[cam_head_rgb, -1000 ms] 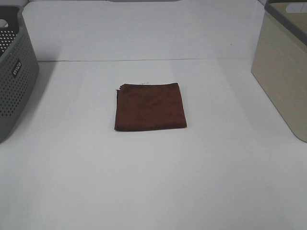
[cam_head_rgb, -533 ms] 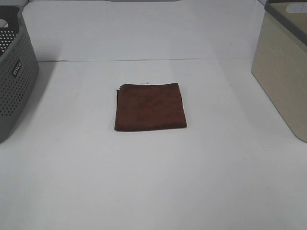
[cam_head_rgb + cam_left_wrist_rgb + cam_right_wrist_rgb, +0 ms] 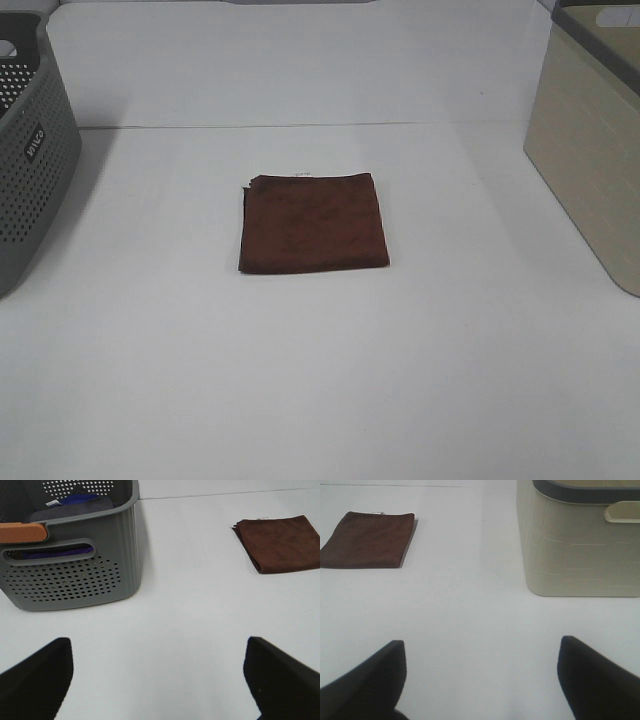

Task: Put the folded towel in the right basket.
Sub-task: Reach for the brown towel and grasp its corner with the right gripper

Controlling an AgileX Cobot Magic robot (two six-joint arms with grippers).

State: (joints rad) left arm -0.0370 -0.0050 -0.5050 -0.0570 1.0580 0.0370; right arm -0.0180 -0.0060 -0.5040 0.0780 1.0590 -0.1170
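Note:
A folded dark brown towel (image 3: 313,222) lies flat on the white table in the middle of the exterior view. It also shows in the left wrist view (image 3: 280,542) and the right wrist view (image 3: 367,540). The beige right basket (image 3: 590,140) stands at the right edge; the right wrist view shows its wall (image 3: 575,545) with a dark grey rim. My left gripper (image 3: 157,677) is open and empty, far from the towel. My right gripper (image 3: 480,677) is open and empty, between towel and basket but short of both. Neither arm shows in the exterior view.
A grey perforated basket (image 3: 30,160) stands at the left edge. In the left wrist view this basket (image 3: 75,575) holds purple cloth and has an orange handle piece (image 3: 22,531). The white table (image 3: 320,380) spreads around the towel.

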